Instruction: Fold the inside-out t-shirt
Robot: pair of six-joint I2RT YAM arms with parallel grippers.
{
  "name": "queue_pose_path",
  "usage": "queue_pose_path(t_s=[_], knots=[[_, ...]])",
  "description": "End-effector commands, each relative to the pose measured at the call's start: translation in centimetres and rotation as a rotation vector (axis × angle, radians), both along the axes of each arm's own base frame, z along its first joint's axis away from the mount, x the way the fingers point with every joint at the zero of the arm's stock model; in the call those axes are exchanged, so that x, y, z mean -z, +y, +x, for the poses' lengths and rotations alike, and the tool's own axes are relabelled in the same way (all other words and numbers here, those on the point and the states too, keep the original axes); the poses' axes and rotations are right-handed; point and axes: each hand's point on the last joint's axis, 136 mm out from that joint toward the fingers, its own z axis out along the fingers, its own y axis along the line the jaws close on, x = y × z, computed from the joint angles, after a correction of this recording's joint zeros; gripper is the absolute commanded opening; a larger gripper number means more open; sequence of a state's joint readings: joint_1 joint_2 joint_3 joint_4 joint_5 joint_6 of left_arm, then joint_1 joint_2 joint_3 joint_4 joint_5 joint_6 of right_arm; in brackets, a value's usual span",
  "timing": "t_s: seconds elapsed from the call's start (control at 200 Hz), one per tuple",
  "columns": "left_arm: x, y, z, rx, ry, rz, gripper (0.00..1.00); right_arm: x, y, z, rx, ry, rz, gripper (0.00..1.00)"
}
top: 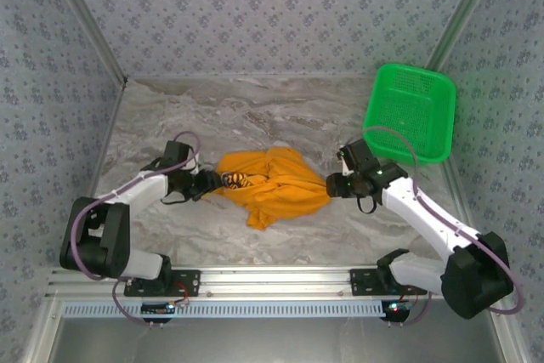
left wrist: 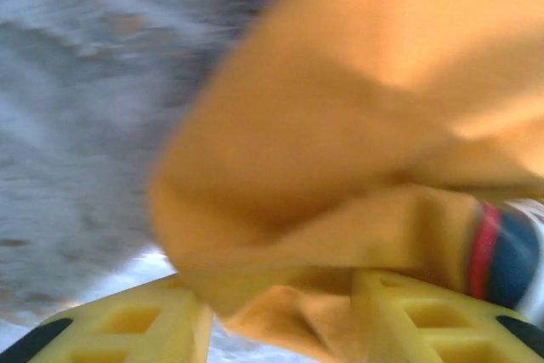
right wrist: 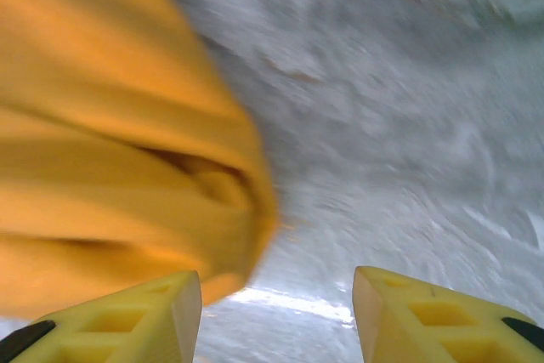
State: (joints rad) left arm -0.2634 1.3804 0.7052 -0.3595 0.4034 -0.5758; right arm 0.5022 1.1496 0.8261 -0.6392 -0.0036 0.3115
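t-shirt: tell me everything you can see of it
The t-shirt is plain orange-yellow cloth, crumpled in a wrinkled heap, not yet folded, on the marble-look table near its middle. A red, blue and white striped patch shows at its left end. Cloth lies between the fingers of the left tool; the right tool sits at its other edge.

t-shirt (top: 276,189): you saw soft, wrinkly, matt cloth
desk (top: 170,108): it looked smooth, marble-patterned, slightly shiny
basket (top: 412,108): it was glossy plastic mesh
right pincer (right wrist: 276,282), fingers (right wrist: 425,320): they were matt plastic
rail (top: 272,279): it was ribbed bare metal
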Motion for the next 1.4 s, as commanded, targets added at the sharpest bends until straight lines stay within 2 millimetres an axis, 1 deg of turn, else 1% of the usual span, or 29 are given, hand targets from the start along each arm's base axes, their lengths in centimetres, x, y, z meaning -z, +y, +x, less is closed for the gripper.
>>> queue_pose_path(t_s=[0.0,0.055,0.115,0.15,0.23,0.315,0.36,0.4,0.44,0.49,0.525,0.565,0.605,0.66,0.71,0.775,0.855,0.915,0.95,1.019,1.069,1.144,1.264,1.294,1.319,1.329,1.344,1.374,1.394], knots=[[-4.0,-0.1,0.4,0.060,-0.104,0.229,0.50,-4.8,4.4,1.1,-0.242,-0.157,0.018,0.52],[-5.0,-1.7,0.6,0.093,-0.143,0.269,0.51,-5.1,7.4,1.4,-0.364,-0.182,0.036,0.52],[-5.4,-3.8,0.9,0.109,-0.155,0.236,0.52,-4.1,10.4,1.1,-0.480,-0.169,0.034,0.53],[-5.2,-4.8,1.0,0.118,-0.158,0.215,0.52,-3.1,11.4,1.4,-0.495,-0.165,0.013,0.55],[-4.0,-5.5,1.1,0.078,-0.124,0.212,0.52,-0.8,12.2,2.5,-0.456,-0.150,-0.040,0.58],[-3.1,-5.4,1.4,0.028,-0.131,0.232,0.54,1.5,12.9,2.7,-0.438,-0.103,-0.029,0.58],[-3.1,-6.0,1.6,0.041,-0.141,0.213,0.55,2.6,13.0,2.5,-0.443,-0.069,-0.032,0.56],[-2.9,-6.6,1.5,0.068,-0.130,0.194,0.55,3.4,12.9,2.4,-0.442,-0.041,-0.043,0.52],[-2.6,-7.0,1.5,0.087,-0.120,0.181,0.52,3.6,13.0,2.2,-0.452,-0.019,-0.043,0.40],[-2.3,-6.9,1.4,0.097,-0.106,0.181,0.43,3.1,12.8,2.4,-0.439,-0.020,-0.043,0.13],[-2.0,-6.3,1.5,0.087,-0.095,0.185,0.37,2.0,12.6,2.6,-0.420,-0.041,-0.028,0.04],[-2.3,-5.4,2.1,0.053,-0.081,0.160,0.34,0.3,12.5,2.9,-0.400,-0.075,0.011,0.03],[-3.6,-5.0,2.9,0.025,-0.080,0.086,0.36,-1.7,12.5,3.2,-0.386,-0.117,0.062,0.02],[-7.0,-5.3,4.2,0.026,-0.141,-0.021,0.45,-4.4,12.7,3.5,-0.386,-0.177,0.120,0.00],[-10.2,-5.4,4.5,0.046,-0.207,-0.040,0.51,-6.3,12.9,3.7,-0.380,-0.212,0.153,0.00],[-12.5,-5.3,3.8,0.048,-0.235,-0.047,0.55,-7.4,13.2,3.7,-0.383,-0.209,0.188,0.00],[-13.8,-5.8,2.5,0.007,-0.219,-0.145,0.57,-7.5,13.4,3.6,-0.360,-0.174,0.215,0.00],[-14.2,-6.6,1.6,-0.001,-0.211,-0.191,0.58,-7.9,13.9,3.2,-0.352,-0.154,0.256,0.00],[-14.0,-7.2,1.2,-0.001,-0.208,-0.194,0.60,-8.1,14.5,2.8,-0.362,-0.145,0.286,0.00],[-13.0,-9.3,0.4,0.037,-0.196,-0.183,0.61,-8.3,15.5,2.4,-0.381,-0.140,0.335,0.00],[-11.4,-10.6,0.2,0.048,-0.155,-0.173,0.61,-8.1,15.8,2.2,-0.383,-0.135,0.345,0.00],[-8.5,-11.5,-0.1,0.022,-0.095,-0.154,0.61,-7.5,15.5,2.2,-0.364,-0.124,0.337,0.00],[-4.7,-12.4,-0.6,0.042,-0.049,-0.116,0.55,-6.3,14.6,1.7,-0.331,-0.094,0.337,0.00],[-4.1,-12.4,-0.7,0.054,-0.041,-0.099,0.46,-6.3,14.6,1.5,-0.330,-0.089,0.352,0.00],[-3.6,-12.3,-0.7,0.067,-0.038,-0.081,0.30,-6.2,14.7,1.4,-0.333,-0.083,0.365,0.00],[-3.5,-12.2,-0.7,0.073,-0.040,-0.076,0.26,-6.2,14.7,1.3,-0.335,-0.080,0.369,0.00],[-3.4,-12.1,-0.7,0.083,-0.046,-0.067,0.15,-6.2,14.7,1.3,-0.336,-0.079,0.372,0.00],[-3.2,-11.8,-0.5,0.093,-0.055,-0.050,0.01,-6.1,14.5,1.4,-0.335,-0.077,0.364,0.00],[-3.3,-11.4,-0.3,0.089,-0.061,-0.039,0.00,-6.2,14.2,1.5,-0.334,-0.081,0.351,0.00]])
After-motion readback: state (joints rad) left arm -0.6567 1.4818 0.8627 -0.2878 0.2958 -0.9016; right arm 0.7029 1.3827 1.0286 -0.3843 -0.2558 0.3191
